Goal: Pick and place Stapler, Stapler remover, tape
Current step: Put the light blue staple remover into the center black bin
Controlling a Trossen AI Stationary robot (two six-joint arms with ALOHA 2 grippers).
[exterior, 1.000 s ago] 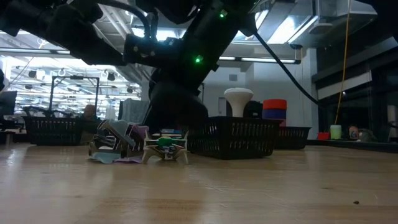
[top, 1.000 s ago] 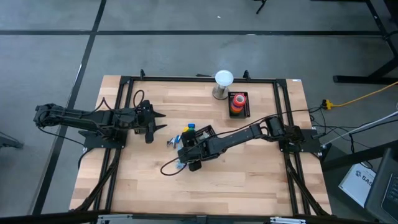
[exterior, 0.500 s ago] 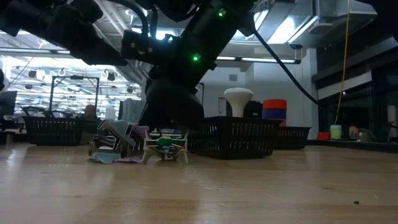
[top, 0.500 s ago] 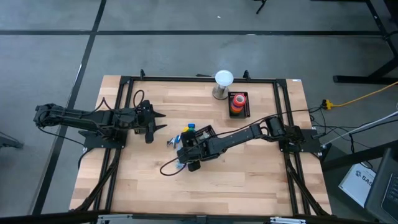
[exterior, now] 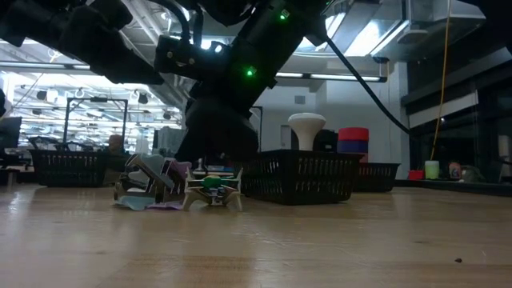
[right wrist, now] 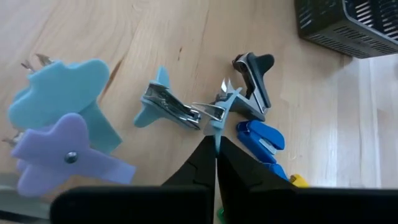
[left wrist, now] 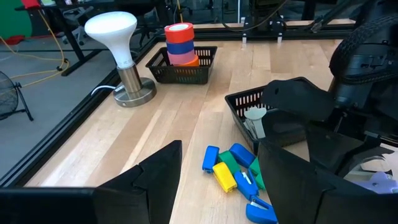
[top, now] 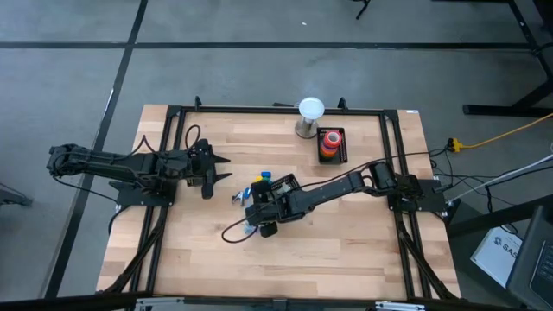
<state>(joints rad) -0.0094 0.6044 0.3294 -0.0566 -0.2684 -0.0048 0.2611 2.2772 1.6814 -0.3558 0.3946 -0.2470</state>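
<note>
Several claw-type stapler removers lie on the wooden table: two light blue ones (right wrist: pixel 166 102) (right wrist: pixel 56 93), a purple one (right wrist: pixel 62 155) and a black one (right wrist: pixel 252 78). Small blue (right wrist: pixel 261 137), green and yellow staplers (left wrist: pixel 233 174) lie beside a black basket (left wrist: pixel 273 118). My right gripper (right wrist: pixel 215 149) points slantwise down among them, shut on another light blue stapler remover (right wrist: pixel 214 112). Coloured tape rolls (top: pixel 330 141) are stacked in a far basket. My left gripper (left wrist: pixel 221 149) hangs open over the table's left side (top: pixel 220 168). My right gripper pinches a thin light blue handle wing (right wrist: pixel 217 129) of the stapler remover between its two fingertips, coming slantwise from above. The remover's metal claws (right wrist: pixel 208 111) lie on the table, and it touches the black remover.
A white lamp (top: pixel 309 115) stands at the far edge beside the tape basket (top: pixel 344 155). A black cable loop (top: pixel 232 233) lies near my right gripper. The near half of the table (top: pixel 285 268) is bare wood.
</note>
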